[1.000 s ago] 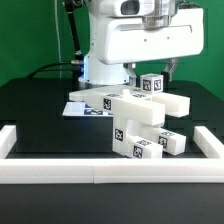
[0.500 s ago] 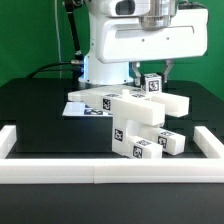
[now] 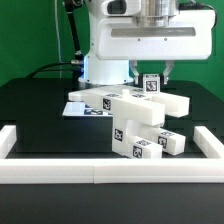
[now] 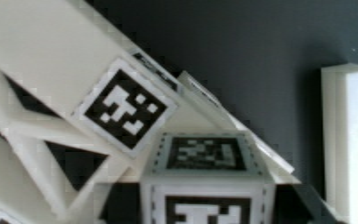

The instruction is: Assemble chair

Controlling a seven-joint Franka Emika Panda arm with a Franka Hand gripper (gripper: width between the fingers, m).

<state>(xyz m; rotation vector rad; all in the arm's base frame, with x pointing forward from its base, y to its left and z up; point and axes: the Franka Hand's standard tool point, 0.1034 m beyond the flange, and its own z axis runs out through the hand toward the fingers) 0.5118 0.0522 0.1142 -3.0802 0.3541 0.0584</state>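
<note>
One small cube clamped between the pincer's fingers

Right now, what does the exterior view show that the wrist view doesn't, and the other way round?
Only the exterior view: the robot arm, its gripper closed on the small cube, the marker board, the front border rail and the whole part-built chair.
Only the wrist view: a close-up of one slanted tag, large enough to make out its pattern.
Both: white tagged chair pieces on the black table.
</note>
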